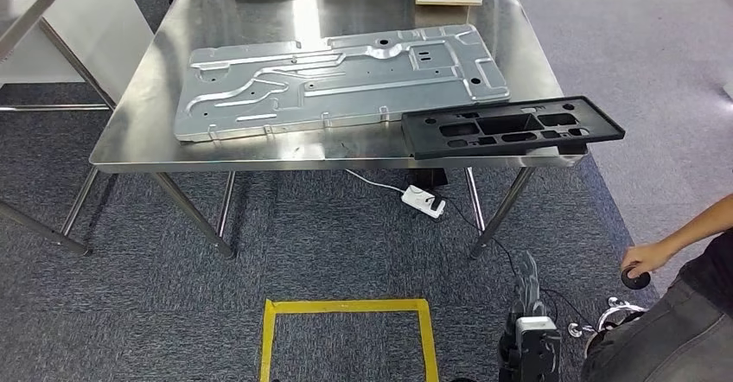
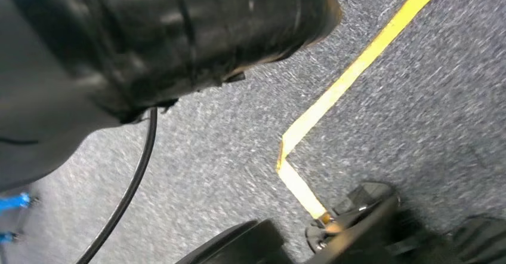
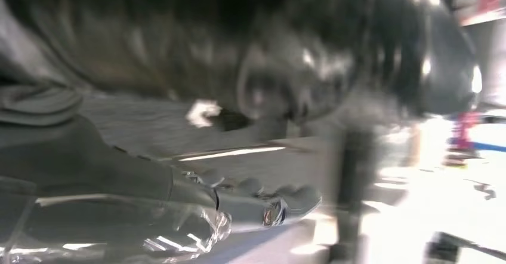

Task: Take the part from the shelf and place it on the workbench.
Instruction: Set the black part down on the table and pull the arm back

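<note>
The black perforated plastic panel (image 1: 512, 126) lies on the steel workbench (image 1: 138, 114), its near right corner, long axis running left-right, slightly overhanging the near edge. My right hand (image 1: 529, 317) hangs low, nearer it, holding nothing visible; I cannot tell my fingers' state.

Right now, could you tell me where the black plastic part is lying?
In the head view the black plastic part lies on the steel workbench at its front right corner, overhanging the edge, just right of the large metal panel.
</note>
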Motion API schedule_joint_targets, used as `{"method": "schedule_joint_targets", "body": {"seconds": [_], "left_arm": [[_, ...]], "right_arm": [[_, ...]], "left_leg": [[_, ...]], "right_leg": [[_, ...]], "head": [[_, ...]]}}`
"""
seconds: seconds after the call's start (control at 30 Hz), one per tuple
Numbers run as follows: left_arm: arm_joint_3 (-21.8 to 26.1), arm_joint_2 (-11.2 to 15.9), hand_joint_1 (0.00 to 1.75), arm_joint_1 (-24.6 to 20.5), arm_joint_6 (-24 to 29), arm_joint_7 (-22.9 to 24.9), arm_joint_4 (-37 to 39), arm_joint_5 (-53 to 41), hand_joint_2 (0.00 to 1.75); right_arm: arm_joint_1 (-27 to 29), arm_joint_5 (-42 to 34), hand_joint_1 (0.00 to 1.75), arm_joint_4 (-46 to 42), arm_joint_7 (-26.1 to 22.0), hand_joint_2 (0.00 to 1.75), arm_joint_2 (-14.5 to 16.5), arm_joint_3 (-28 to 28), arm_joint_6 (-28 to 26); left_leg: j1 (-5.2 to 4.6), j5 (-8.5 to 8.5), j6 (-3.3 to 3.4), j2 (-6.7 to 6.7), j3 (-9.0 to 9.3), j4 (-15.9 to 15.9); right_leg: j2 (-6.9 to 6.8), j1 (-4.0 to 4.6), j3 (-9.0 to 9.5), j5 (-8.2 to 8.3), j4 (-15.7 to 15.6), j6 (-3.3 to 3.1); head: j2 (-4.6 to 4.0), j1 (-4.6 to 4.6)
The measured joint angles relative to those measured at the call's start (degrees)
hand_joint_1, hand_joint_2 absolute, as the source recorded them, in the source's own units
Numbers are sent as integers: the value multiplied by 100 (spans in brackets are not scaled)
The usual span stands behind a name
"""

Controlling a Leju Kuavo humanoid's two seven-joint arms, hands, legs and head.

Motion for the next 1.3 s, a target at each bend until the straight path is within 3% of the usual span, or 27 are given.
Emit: {"method": "schedule_joint_targets", "body": {"seconds": [0.03,0.1,0.13,0.17,0.23,0.27,0.3,0.33,0.4,0.47,0.5,0.53,0.63,0.7,0.77,0.83,0.87,0.93,0.97,1.0,1.07,1.1,1.2,1.23,1.3], "left_arm": [[31,-4,0,-1,-13,8,0,44,0],[87,-32,0,3,-19,39,0,123,0],[108,-44,0,0,-15,61,0,157,0],[123,-55,0,-3,-8,81,0,185,0],[159,-61,0,-3,12,113,0,221,0],[179,-67,0,2,20,127,0,235,0],[198,-74,0,9,29,144,0,251,0],[210,-83,0,16,36,160,0,268,0],[222,-97,0,19,44,187,0,295,0],[235,-109,0,22,59,210,1,314,0],[241,-115,0,24,67,219,1,322,0],[247,-120,0,28,75,225,2,328,0],[251,-124,0,30,79,229,2,333,0],[260,-133,0,29,87,238,2,343,0],[269,-157,0,36,63,260,2,329,0],[270,-177,0,39,3,278,2,266,0],[270,-183,0,35,-23,289,2,220,0],[266,-197,0,29,-65,354,2,91,0],[261,-204,0,25,-77,394,2,21,0],[255,-215,0,14,-83,430,2,-43,0],[243,-236,0,-30,-84,459,2,-121,0],[234,-246,0,-52,-82,461,2,-138,0],[205,-261,0,-47,-77,467,2,-158,0],[202,-262,0,-30,-76,473,2,-172,0],[194,-272,0,-6,-76,488,2,-207,0]], "right_arm": [[-108,-284,0,536,-270,0,55,-51,124],[-414,-781,0,1710,-631,0,153,-148,466],[-584,-964,0,2287,-677,0,198,-189,640],[-736,-1120,0,2829,-645,0,240,-229,814],[-974,-1399,0,3772,-463,0,333,-334,1136],[-1058,-1503,0,4170,-329,0,381,-398,1263],[-1126,-1558,0,4532,-168,0,433,-454,1355],[-1188,-1556,0,4851,16,0,483,-493,1406],[-1298,-1480,0,5398,426,0,579,-519,1482],[-1388,-1398,0,5782,850,0,666,-522,1576],[-1419,-1375,0,5899,1008,0,694,-522,1614],[-1439,-1363,0,5970,1110,0,712,-522,1638],[-1449,-1358,0,6015,1172,0,720,-521,1651],[-1466,-1337,0,6202,1425,0,778,-520,1671],[-1507,-1303,0,6569,1919,0,881,-519,1742],[-1544,-1285,0,6821,2207,0,937,-519,1824],[-1554,-1282,0,6875,2238,0,942,-519,1844],[-1567,-1277,0,6963,2279,0,956,-519,1879],[-1571,-1270,0,6994,2299,0,963,-518,1906],[-1571,-1254,0,7021,2321,0,971,-516,1938],[-1560,-1203,0,7071,2364,0,981,-501,1989],[-1557,-1180,0,7100,2382,0,986,-491,2004],[-1583,-1136,0,7181,2417,0,1004,-453,2024],[-1590,-1104,0,7199,2444,0,1009,-435,2027],[-1589,-998,0,7238,2534,0,1015,-389,2033]], "left_leg": [[-23,-17,31,0,44,-136],[-22,121,119,26,-27,-201],[-14,198,174,46,-66,-241],[-5,287,230,65,-124,-269],[-18,426,293,77,-301,-248],[-25,489,298,77,-405,-218],[-28,548,293,78,-519,-183],[-25,603,278,80,-639,-138],[-5,695,228,84,-889,-11],[2,757,162,89,-1096,142],[1,776,136,94,-1153,195],[-2,788,121,98,-1182,224],[-1,801,108,103,-1184,230],[5,865,57,96,-1196,224],[40,413,-49,73,-1345,645],[74,-252,-123,59,-1505,1405],[77,-314,-132,60,-1498,1660],[78,-68,-122,64,-1272,1716],[76,92,-105,89,-1031,1492],[67,122,-80,153,-705,1114],[18,-60,-4,267,-108,260],[-10,-166,44,286,46,-9],[-34,-66,191,194,43,-175],[-31,-6,235,169,19,-198],[-39,92,297,115,-65,-207]], "right_leg": [[1,-9,-15,68,-25,32],[25,-15,-45,123,-57,95],[37,-16,-85,4,16,123],[45,-17,-147,-226,195,143],[44,-45,-296,-827,855,170],[44,-57,-343,-1000,1203,186],[44,-72,-334,-1025,1449,208],[43,-89,-251,-922,1537,231],[42,-136,179,-654,1173,276],[52,-139,730,-759,432,284],[61,-128,901,-867,177,270],[70,-110,973,-948,45,253],[75,-106,957,-951,53,232],[75,-104,897,-911,58,192],[52,-101,713,-730,49,53],[25,-85,486,-514,47,-46],[23,-73,397,-450,51,-45],[3,-53,203,-322,63,-37],[-12,-46,109,-258,70,-29],[-31,-38,30,-195,79,-13],[-96,-32,-42,-93,84,45],[-139,-39,-40,-49,74,85],[-214,-81,-42,-17,94,192],[-181,-90,-93,-146,233,213],[-76,-99,-303,-623,850,234]], "head": [[0,-5],[0,-17],[0,-11],[0,1],[0,24],[0,27],[0,29],[0,29],[0,30],[0,27],[0,22],[0,15],[0,6],[0,22],[0,23],[0,7],[0,8],[0,7],[0,6],[0,5],[0,10],[0,8],[0,0],[0,7],[0,16]]}}
